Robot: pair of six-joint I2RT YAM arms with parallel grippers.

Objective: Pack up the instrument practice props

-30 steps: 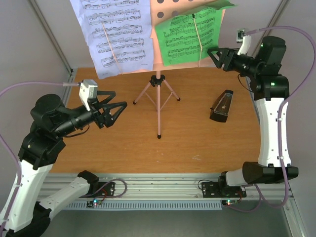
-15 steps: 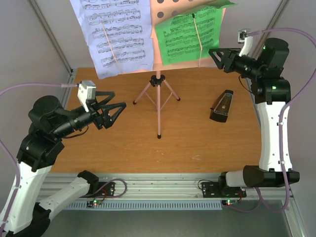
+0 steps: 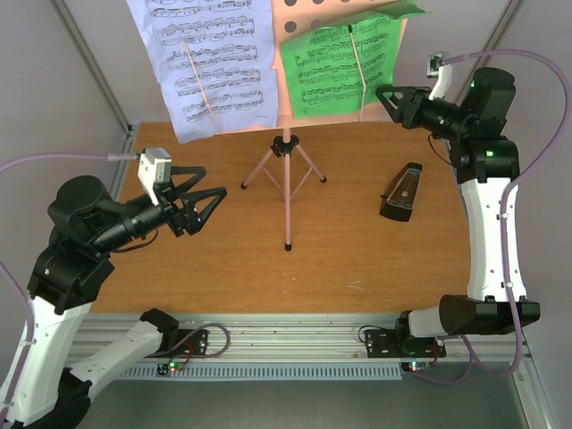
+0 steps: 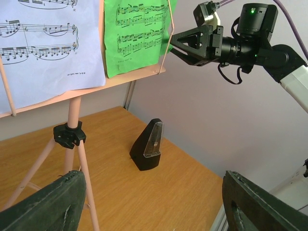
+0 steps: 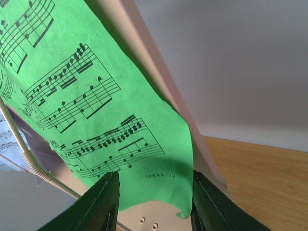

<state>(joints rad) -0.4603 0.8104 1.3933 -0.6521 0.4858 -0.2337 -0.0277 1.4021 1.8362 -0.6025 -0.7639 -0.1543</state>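
Here, from above, the pink music stand [image 3: 287, 192] stands on its tripod at the back middle of the table [image 3: 357, 259]. A white sheet [image 3: 210, 63] rests on the left of its desk and a green sheet [image 3: 340, 67] on the right. The metronome [image 3: 402, 192] sits on the wood, well to the right of the tripod legs. The right gripper [image 3: 386, 103] is raised to the green sheet's right edge. The left gripper [image 3: 214, 183] is held high on the left, apart from everything.

From the left wrist, that gripper's own fingers are spread wide with nothing between them. Beyond them the metronome stands upright, and the right arm's tips reach the green page just above the desk's ledge.

From the right wrist, the green sheet's lower corner and the desk's edge lie between the two fingers. The fingers stand apart on either side and do not pinch the paper.

The step in hand looks like taking the green sheet off the stand, and nothing seems packed yet. The next move calls for closing on the paper alone, not the desk lip. The page must then slip out from under the thin holder wire [image 5: 29, 161] without tipping the light stand.
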